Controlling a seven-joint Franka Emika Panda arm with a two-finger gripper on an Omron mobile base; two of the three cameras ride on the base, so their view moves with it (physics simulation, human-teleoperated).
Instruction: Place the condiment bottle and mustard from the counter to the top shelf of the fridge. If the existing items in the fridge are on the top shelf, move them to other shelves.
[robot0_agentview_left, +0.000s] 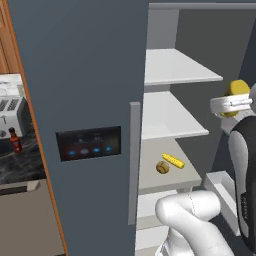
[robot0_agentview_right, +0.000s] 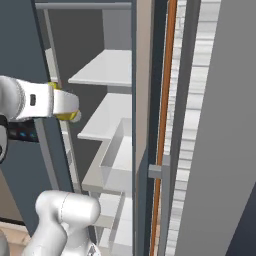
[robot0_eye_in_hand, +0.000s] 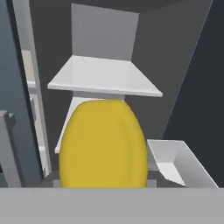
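The hand (robot0_agentview_left: 231, 104) pinches the rounded, plain yellow mustard (robot0_eye_in_hand: 103, 144) before the open fridge (robot0_agentview_left: 80, 100).

The top shelf (robot0_agentview_left: 180, 67) lies bare at twelve o'clock; the fridge door (robot0_agentview_left: 80, 120) walls nine o'clock, a door bin (robot0_eye_in_hand: 177, 162) juts at four.

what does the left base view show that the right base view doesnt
Left base view alone: the condiment bottle on the counter, the fridge touch panel, and the yellow food item and brown ball on a lower shelf. Both: an orange strip beside the fridge, and the gripper holding the mustard near the bare top shelf.
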